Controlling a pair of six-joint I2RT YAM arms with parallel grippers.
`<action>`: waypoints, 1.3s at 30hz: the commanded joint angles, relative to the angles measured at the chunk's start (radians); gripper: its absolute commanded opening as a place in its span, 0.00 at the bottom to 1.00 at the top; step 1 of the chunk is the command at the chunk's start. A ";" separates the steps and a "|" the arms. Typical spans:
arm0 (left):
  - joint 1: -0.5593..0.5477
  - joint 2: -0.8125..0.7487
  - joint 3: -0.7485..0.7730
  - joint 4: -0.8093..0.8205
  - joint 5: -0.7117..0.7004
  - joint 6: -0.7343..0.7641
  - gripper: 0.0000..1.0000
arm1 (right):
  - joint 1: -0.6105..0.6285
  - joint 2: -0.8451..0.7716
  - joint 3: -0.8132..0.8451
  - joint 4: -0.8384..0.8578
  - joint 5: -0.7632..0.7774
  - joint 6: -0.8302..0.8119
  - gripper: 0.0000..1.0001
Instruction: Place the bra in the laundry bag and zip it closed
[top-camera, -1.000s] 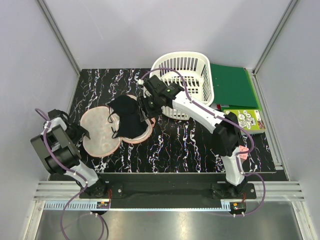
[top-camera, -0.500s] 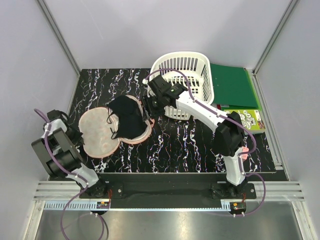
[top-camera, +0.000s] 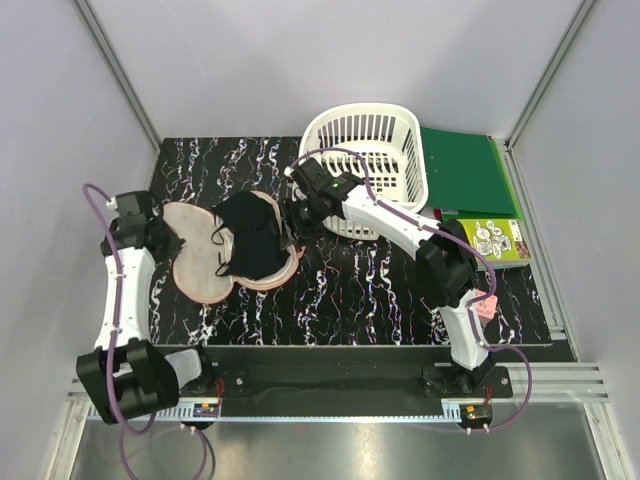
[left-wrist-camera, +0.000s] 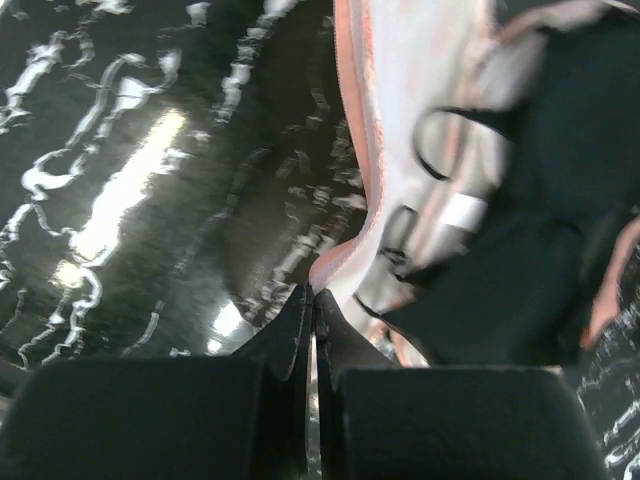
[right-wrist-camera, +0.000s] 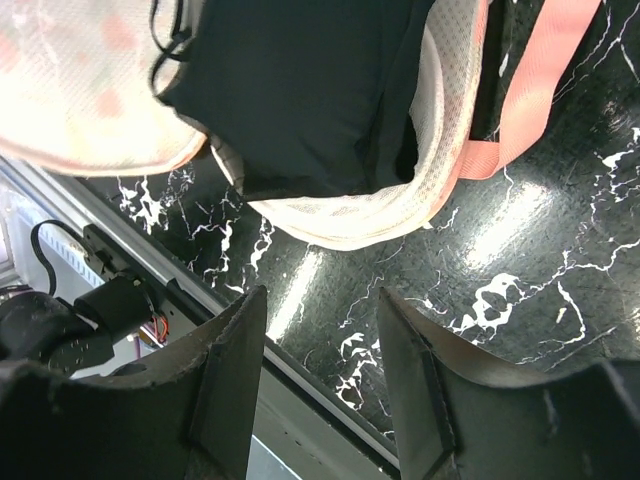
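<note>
The laundry bag (top-camera: 195, 262) lies unzipped and spread open on the black marbled table, its left half lifted, pale lining up. The black bra (top-camera: 252, 235) rests on its right half, straps trailing over the lining. My left gripper (top-camera: 158, 238) is at the bag's left rim. In the left wrist view it (left-wrist-camera: 313, 292) is shut, with the pink zipper trim (left-wrist-camera: 345, 255) running into its tips, and the bra (left-wrist-camera: 540, 230) lies beyond. My right gripper (top-camera: 292, 222) hovers open at the bag's right edge. In its wrist view it (right-wrist-camera: 320, 330) holds nothing, and the bra (right-wrist-camera: 290, 90) and mesh lining (right-wrist-camera: 400, 200) lie ahead.
A white slotted basket (top-camera: 370, 160) stands at the back, just behind the right arm's wrist. A green folder (top-camera: 465, 170) and a printed booklet (top-camera: 490, 240) lie to its right. A pink strap (right-wrist-camera: 540, 90) of the bag trails on the table.
My left arm unfolded and reached forward, and its gripper went from open to shut at the bag's left rim. The bag's left half was lifted. The right gripper edged toward the bag.
</note>
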 joint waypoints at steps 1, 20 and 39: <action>-0.140 -0.041 0.119 -0.032 -0.101 -0.099 0.00 | 0.000 -0.033 0.017 0.022 -0.020 0.015 0.56; -0.630 0.388 0.401 0.009 -0.144 -0.254 0.01 | -0.066 -0.189 -0.182 0.024 0.063 -0.017 0.56; -0.702 0.726 0.533 0.126 -0.017 -0.230 0.01 | -0.092 -0.327 -0.344 0.038 0.120 -0.022 0.57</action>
